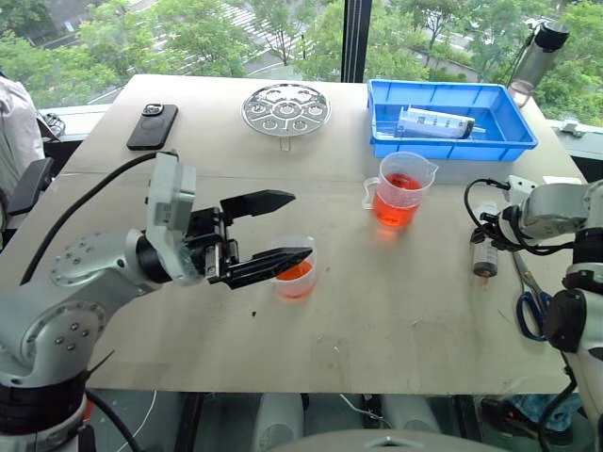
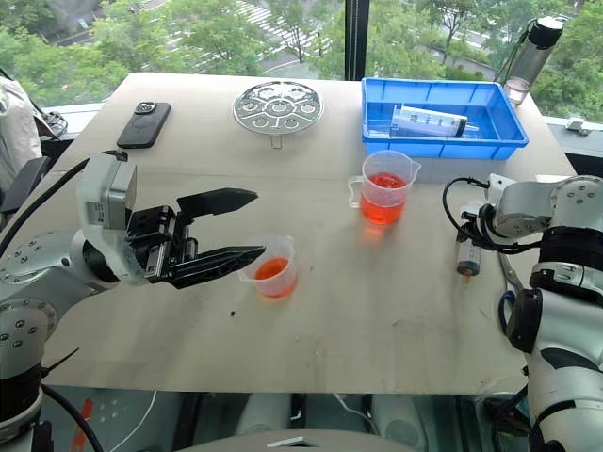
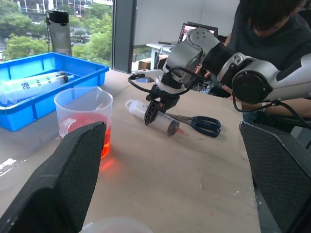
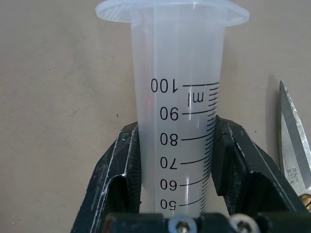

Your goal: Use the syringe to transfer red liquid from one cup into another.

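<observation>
two clear cups of orange-red liquid stand on the pale counter (image 1: 396, 311) in the head views. the taller one is the beaker (image 1: 403, 191), with a pour spout, a side handle and faint marks, about half full of red liquid (image 1: 396, 209), and it sits just in front of a blue tray (image 1: 452, 141). the short cup (image 1: 296, 270) has a rolled rim and a shallow layer of the same liquid; it stands near the counter's middle. our left claw (image 1: 278, 229) hangs level beside that cup with its two black fingers spread wide and nothing between them, the lower finger crossing in front of the cup's rim. at the counter's right edge we see the syringe (image 2: 465, 252) lying flat, a clear barrel with a dark reddish tip toward us, under our right claw (image 2: 480, 231). blue-handled scissors (image 1: 530, 306) lie just beside it. a second big syringe (image 1: 435, 123) lies in the tray; a black phone (image 1: 153, 125) and a round metal plate (image 1: 285, 107) sit at the far side.

from the left wrist we see the right claw's fingers (image 3: 151, 109) pinching the syringe's barrel near its middle as it lies on the counter, flanged end away from the scissors.

from the right wrist the barrel is translucent white with black graduations running up to 100 ml and a wide flange at its end. both black pads (image 4: 127, 165) press its sides, so this claw is closed on it.
</observation>
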`<state>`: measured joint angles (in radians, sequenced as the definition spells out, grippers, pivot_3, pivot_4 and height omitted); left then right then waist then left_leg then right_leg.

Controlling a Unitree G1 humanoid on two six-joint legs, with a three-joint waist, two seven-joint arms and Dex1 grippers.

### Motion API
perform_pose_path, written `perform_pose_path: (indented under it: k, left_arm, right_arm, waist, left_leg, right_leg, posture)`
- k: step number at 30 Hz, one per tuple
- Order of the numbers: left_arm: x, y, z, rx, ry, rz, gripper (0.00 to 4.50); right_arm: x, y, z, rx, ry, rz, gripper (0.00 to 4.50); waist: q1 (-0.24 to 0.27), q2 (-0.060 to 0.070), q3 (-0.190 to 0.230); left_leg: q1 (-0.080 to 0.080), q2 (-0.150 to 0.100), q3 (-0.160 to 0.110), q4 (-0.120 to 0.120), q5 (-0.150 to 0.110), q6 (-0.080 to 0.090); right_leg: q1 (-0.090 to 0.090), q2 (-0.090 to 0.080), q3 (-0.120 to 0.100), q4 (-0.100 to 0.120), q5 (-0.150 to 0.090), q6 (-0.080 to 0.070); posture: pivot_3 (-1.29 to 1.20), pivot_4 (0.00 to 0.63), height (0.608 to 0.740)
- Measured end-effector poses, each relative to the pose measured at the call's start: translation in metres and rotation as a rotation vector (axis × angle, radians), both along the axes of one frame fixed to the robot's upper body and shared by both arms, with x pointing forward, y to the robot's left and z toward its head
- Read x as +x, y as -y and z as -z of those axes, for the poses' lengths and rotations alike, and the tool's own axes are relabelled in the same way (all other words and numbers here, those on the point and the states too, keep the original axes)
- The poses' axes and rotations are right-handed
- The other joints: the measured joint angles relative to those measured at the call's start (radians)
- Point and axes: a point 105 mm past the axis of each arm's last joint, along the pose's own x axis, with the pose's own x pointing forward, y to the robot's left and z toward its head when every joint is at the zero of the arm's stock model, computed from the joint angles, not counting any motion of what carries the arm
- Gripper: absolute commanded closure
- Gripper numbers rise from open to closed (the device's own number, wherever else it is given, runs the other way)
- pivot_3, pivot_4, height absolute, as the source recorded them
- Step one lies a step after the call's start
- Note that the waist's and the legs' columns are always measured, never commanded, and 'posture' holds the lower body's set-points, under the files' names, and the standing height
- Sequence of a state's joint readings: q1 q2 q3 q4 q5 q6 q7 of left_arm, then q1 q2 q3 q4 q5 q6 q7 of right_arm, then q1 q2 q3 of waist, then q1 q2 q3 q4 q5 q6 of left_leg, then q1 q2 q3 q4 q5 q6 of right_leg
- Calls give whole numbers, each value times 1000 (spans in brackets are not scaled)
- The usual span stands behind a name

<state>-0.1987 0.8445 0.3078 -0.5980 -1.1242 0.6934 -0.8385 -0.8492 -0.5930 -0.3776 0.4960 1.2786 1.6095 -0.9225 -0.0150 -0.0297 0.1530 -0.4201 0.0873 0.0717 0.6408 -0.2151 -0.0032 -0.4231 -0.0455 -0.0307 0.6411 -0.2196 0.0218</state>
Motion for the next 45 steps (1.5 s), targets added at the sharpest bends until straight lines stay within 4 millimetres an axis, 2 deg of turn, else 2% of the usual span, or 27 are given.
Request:
perform_pose_path:
  k: [3, 5, 8, 10, 12, 13, 14, 18, 21, 24, 28, 34, 39, 45]
  left_arm:
    - [3, 4, -5, -26, 16, 6, 0]
    - [7, 7, -7, -52, 16, 16, 0]
    - [14, 11, -10, -90, 13, 23, 0]
    - [23, 15, -16, -127, 22, 22, 0]
    - [29, 15, -22, -145, 33, 9, 0]
    - [34, 15, -25, -157, 38, 1, 0]
    - [41, 16, -29, -173, 49, -17, 0]
    - [59, 15, -35, -174, 55, -89, 0]
    - [70, 15, -41, -195, 53, -130, 0]
    - [78, 19, -43, -186, 46, -159, 0]
    - [86, 18, -47, -164, 72, -211, 0]
    - [100, 18, -53, -145, 109, -291, 0]
    - [119, 24, -68, -121, 135, -378, 0]
    - [132, 46, -77, -42, 113, -360, 0]
  right_arm:
    - [-5, 4, -6, 12, 117, 26, 2997]
    - [-9, -2, -24, 99, 328, 55, 2998]
    - [-19, -20, -68, 196, 639, -18, 2998]
    - [-29, -35, -115, 210, 875, -99, 2998]
    - [-36, -46, -139, 213, 1001, -151, 3000]
    - [-39, -54, -153, 222, 1071, -189, 3001]
    - [-44, -72, -174, 257, 1192, -258, 3001]
    - [-48, -103, -197, 244, 1345, -404, 3004]
    - [-33, -111, -193, 184, 1414, -391, 3004]
    - [-10, -116, -171, 82, 1460, -357, 3004]
    - [19, -111, -134, -89, 1473, -293, 3006]
    - [26, -135, -114, -132, 1525, -345, 3006]
    - [34, -148, -86, -221, 1462, -390, 3006]
    - [36, -145, -85, -348, 1456, -345, 3006]
  waist:
    - [8, 0, 0]
    - [12, 1, 0]
    - [8, 4, 2]
    - [3, 4, 2]
    - [1, 3, 2]
    - [1, 3, 2]
    - [1, 3, 2]
    - [2, 3, 1]
    - [7, 2, 1]
    - [6, 2, 1]
    - [3, 2, 1]
    - [3, 2, 1]
    - [6, 2, 1]
    - [4, 1, 1]
  left_leg:
    - [-2, 0, -2, 0, 0, 0]
    - [-3, 0, -2, 0, 0, 0]
    - [-7, -1, -4, 1, 0, 0]
    - [-9, -1, -5, 3, 0, 0]
    - [-8, -1, -5, 3, 0, 0]
    - [-8, -1, -5, 3, 0, 0]
    - [-8, -1, -5, 3, 0, 0]
    - [-10, -1, -7, 4, 0, 0]
    - [-11, -2, -8, 4, 0, 0]
    - [-12, -3, -6, 6, 0, 0]
    - [-12, -3, -5, 7, 0, 0]
    - [-11, -3, -4, 6, 0, 0]
    - [-12, -3, -4, 8, 0, 0]
    - [-11, -3, -3, 8, 0, 0]
  right_leg:
    - [0, 0, -1, 0, 0, 1]
    - [-1, 0, -1, -1, -2, 3]
    - [-3, 0, -2, -1, -1, 4]
    - [-5, 1, -2, 0, -1, 4]
    - [-5, 1, -1, 1, -2, 4]
    - [-5, 1, -1, 1, -2, 4]
    - [-5, 2, 0, 1, -1, 4]
    - [-5, 9, 7, 0, -1, 3]
    - [-6, 11, 12, 0, 0, 2]
    - [-6, 11, 16, 0, 0, 2]
    - [-8, 12, 18, 1, 0, 3]
    - [-8, 12, 18, 2, 0, 3]
    - [-8, 12, 20, 2, 1, 3]
    - [-8, 13, 20, 4, 1, 3]
  posture:
    - [0, 150, 725]
    - [0, 150, 725]
    - [0, 150, 725]
    - [0, 150, 725]
    - [0, 150, 725]
    - [0, 150, 725]
    - [0, 150, 725]
    - [0, 150, 725]
    - [0, 150, 725]
    - [0, 150, 725]
    - [0, 150, 725]
    - [0, 150, 725]
    - [0, 150, 725]
    - [0, 150, 725]
